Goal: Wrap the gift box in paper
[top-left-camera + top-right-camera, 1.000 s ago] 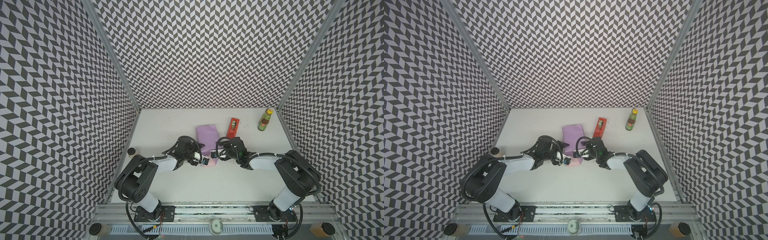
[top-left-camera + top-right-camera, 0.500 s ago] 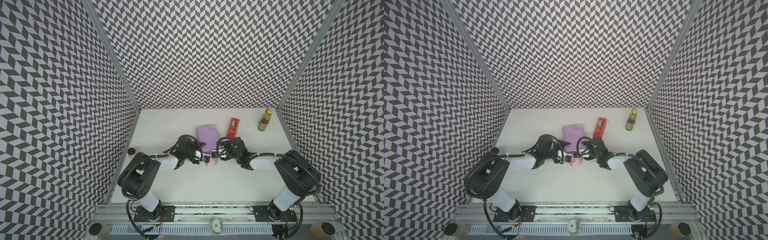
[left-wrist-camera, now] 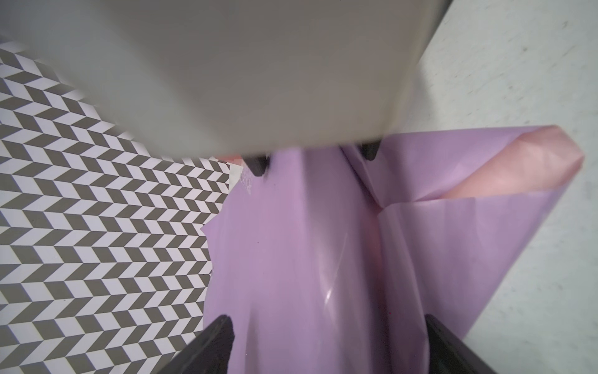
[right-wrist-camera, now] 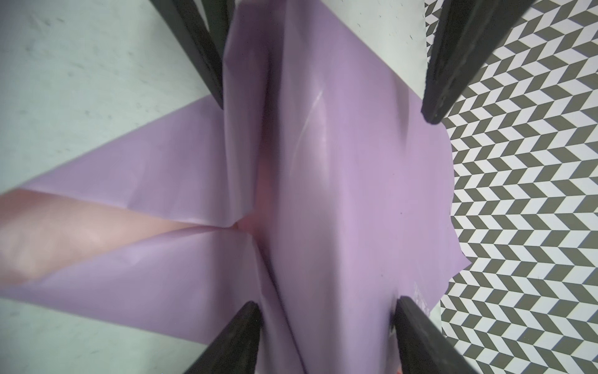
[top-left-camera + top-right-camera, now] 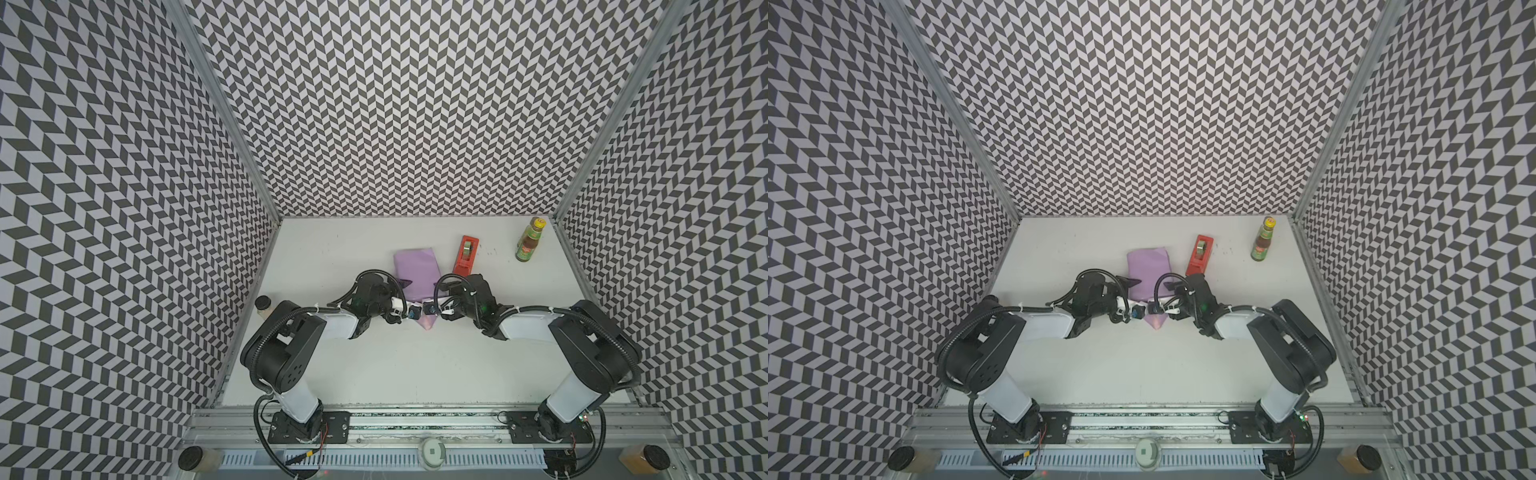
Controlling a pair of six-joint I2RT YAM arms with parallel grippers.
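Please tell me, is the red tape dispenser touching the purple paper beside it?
Apart. In both top views a strip of bare white table shows between the red tape dispenser and the right edge of the paper.

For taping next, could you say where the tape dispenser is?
The red plastic tape dispenser lies, in both top views, between lilac paper and sauce bottle.

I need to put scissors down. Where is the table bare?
Bare: the near stretch between the paper and the front rail, and the far left corner. Crowded: left tool and right tool at the paper, tape dispenser alongside.
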